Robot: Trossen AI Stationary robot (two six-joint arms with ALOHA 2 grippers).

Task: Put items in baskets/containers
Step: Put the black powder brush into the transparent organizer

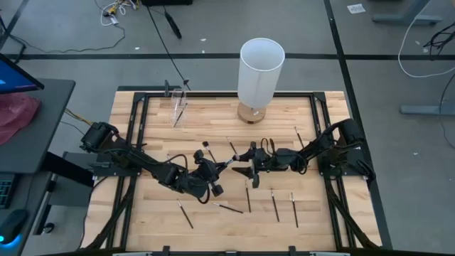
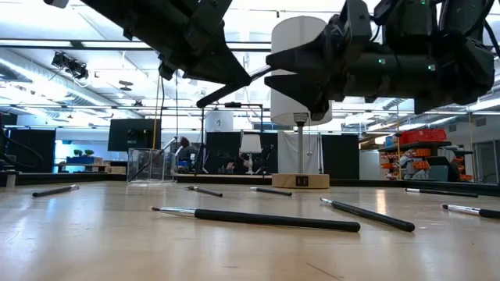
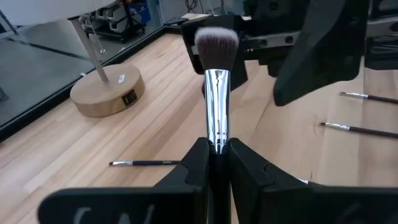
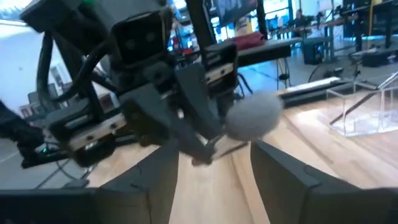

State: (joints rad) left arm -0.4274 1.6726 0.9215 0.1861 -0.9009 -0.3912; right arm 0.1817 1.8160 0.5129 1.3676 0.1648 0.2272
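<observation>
The job is barely begun, by my reading. The clear container stands at the far left of the counter with what looks like one thin stick leaning in it (too small to be sure), while about ten slim brushes lie loose over the middle and near boards — one long one close to the low camera.

The left end effector is clamped narrow on the chrome ferrule of a fluffy-headed brush, held above the centre of the counter and aimed at the right end effector. That one faces it with its fingers part open and the brush head in front of one of them, not gripping. It reads as a hand-over in progress — nothing of this brush is in the container yet, and nearly every other brush is left to collect.

The counter is pale butcher-block wood in a black frame. A white-shaded lamp on a round wooden base stands at the far edge, right of the container. Beyond lies a workshop with grey floor, cables, monitors and shelving.
</observation>
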